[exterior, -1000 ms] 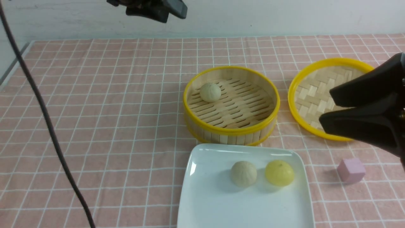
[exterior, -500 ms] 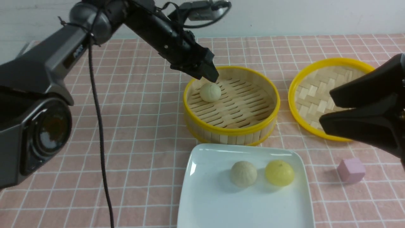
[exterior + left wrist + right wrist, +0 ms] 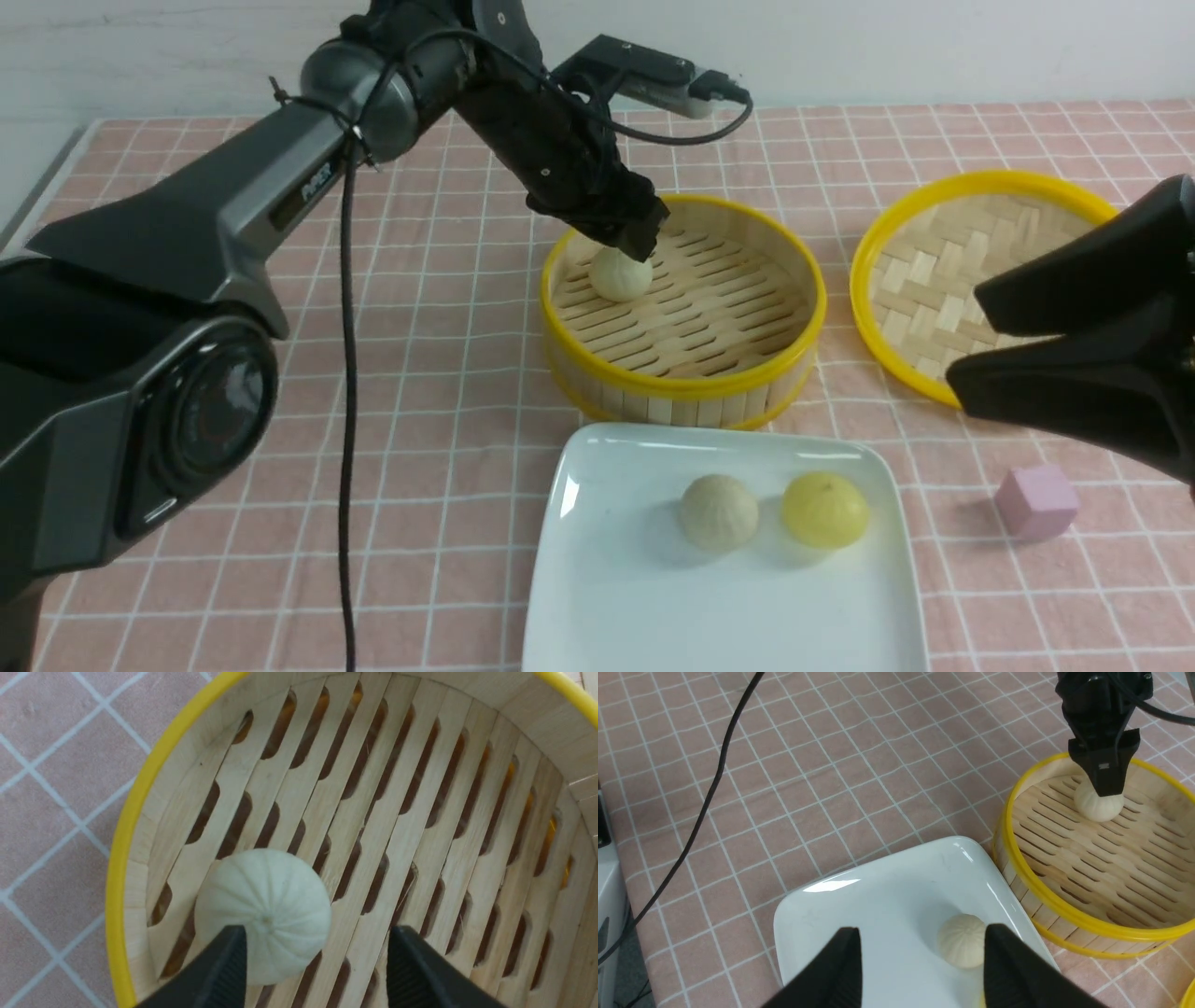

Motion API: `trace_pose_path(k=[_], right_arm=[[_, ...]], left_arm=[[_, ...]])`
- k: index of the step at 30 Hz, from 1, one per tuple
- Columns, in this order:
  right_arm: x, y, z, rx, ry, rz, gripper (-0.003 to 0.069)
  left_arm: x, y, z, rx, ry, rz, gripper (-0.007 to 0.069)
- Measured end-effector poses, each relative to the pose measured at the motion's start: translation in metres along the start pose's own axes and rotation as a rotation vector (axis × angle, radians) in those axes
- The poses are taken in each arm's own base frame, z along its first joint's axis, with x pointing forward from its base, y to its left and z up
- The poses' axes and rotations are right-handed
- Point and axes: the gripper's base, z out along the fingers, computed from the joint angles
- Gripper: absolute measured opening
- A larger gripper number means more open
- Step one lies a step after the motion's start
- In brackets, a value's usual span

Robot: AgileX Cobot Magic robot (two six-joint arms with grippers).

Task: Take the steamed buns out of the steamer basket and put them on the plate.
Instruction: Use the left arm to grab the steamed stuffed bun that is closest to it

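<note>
Front view: two buns (image 3: 719, 513) on one plate (image 3: 728, 607), one in one basket (image 3: 686, 387).

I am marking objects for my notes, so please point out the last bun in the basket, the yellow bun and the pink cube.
Bun in the basket (image 3: 264, 914): left wrist view, pleated top.
Yellow bun (image 3: 825, 511): front view, domed top.
Pink cube (image 3: 1036, 504): front view, visible middle.
</note>
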Motion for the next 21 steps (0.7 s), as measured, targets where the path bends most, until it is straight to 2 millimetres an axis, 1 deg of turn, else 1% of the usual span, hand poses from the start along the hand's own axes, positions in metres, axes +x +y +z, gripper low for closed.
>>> trace_pose_path(k=[3,10,17,20,21], right_arm=[[0.000,0.000,0.000,0.000,0.000,0.001,0.0369],[0.000,0.000,0.000,0.000,0.000,0.000,0.0369],[0.000,0.000,0.000,0.001,0.001,-0.001,0.0369],[0.000,0.000,0.000,0.001,0.001,-0.001,0.0369],[0.000,0.000,0.000,0.001,0.001,-0.001,0.0369]], left_arm=[[0.001,0.002,0.005,-0.009,-0.003,0.000,0.0421],[0.010,0.006,0.026,-0.009,0.031,-0.005,0.0421],[0.013,0.009,0.035,-0.020,0.023,-0.009,0.0419],[0.012,0.010,0.038,-0.029,0.008,-0.024,0.0388],[0.012,0.010,0.038,-0.030,0.005,-0.037,0.0353]])
